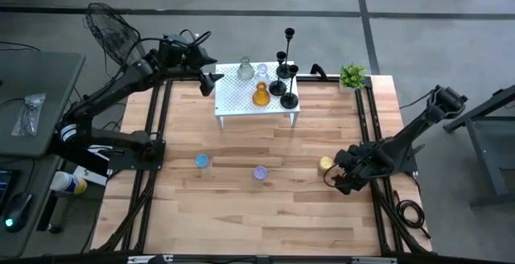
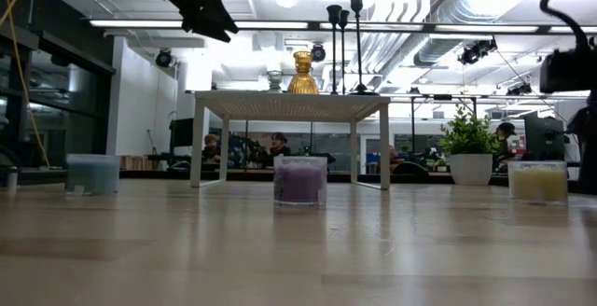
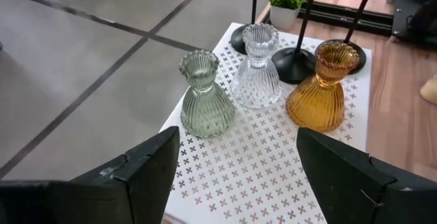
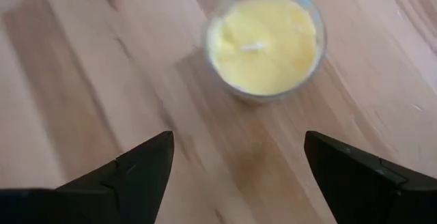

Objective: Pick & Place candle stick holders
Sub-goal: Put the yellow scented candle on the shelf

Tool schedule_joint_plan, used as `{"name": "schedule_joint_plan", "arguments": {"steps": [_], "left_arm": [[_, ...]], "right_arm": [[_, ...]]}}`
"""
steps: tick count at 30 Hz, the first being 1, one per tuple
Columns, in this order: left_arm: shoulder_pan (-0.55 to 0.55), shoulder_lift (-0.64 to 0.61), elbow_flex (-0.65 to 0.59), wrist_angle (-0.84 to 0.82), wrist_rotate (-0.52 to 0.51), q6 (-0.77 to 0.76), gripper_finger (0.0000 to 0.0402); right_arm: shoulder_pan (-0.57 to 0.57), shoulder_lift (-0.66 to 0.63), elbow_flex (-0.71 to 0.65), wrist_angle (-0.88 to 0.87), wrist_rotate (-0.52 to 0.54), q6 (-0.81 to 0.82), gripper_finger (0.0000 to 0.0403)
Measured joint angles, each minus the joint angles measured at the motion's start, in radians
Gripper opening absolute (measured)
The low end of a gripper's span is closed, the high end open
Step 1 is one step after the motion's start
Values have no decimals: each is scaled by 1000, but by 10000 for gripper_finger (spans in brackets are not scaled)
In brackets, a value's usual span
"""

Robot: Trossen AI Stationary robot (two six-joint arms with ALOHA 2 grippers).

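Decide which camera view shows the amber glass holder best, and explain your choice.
The left wrist view: the amber glass holder is seen close up, ribs and flared rim clear, on the white perforated stand. The high view shows a small orange spot; the low view shows its side outline; the right wrist view misses it.

I am seeing bare wood around the yellow candle (image 4: 263,45), three glass holders (image 3: 258,67) crowding the white stand (image 1: 233,103), black candlesticks (image 1: 283,75) standing behind them

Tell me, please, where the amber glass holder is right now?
In the high view the amber glass holder stands on the white perforated stand at the table's far side, beside the black candlesticks.
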Motion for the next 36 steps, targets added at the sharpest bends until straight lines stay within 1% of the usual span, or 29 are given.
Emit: {"name": "schedule_joint_plan", "arguments": {"steps": [5, 11, 17, 21, 24, 27, 31, 33, 36], "left_arm": [[0, 0, 0, 1, 0, -4, 292], [0, 0, 0, 2, -1, -4, 292], [0, 0, 0, 2, -2, -4, 292], [0, 0, 0, 2, -2, -4, 292], [0, 0, 0, 3, -2, -4, 292], [0, 0, 0, 3, -2, -5, 292], [0, 0, 0, 3, -3, -5, 292], [0, 0, 0, 3, -3, -5, 292], [0, 0, 0, 3, -3, -5, 292]], "right_arm": [[0, 45, -48, 90, 10, 36, 322], [0, 71, -56, 127, 67, 43, 322], [-1, 74, -57, 129, 153, 18, 322], [-28, 74, -57, 137, 167, 17, 322], [-61, 74, -57, 169, 182, -30, 322], [-105, 74, -57, 215, 176, -104, 322], [-153, 74, -57, 212, 115, -114, 322], [-168, 74, -57, 227, 109, -126, 322], [-187, 74, -57, 268, 98, -190, 318]]}}
